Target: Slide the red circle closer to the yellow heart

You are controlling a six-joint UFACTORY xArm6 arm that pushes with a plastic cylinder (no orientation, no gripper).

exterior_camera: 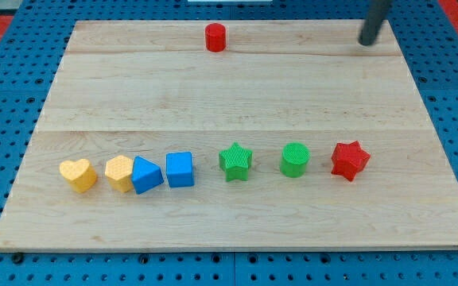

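Note:
The red circle stands near the board's top edge, a little left of centre. The yellow heart lies at the left end of a row of blocks low on the board. My tip is near the board's top right, far to the right of the red circle and far from the yellow heart. The rod rises out of the view's top.
The row runs rightward from the heart: a yellow block, a blue triangle, a blue cube, a green star, a green circle, a red star. The wooden board lies on a blue pegboard.

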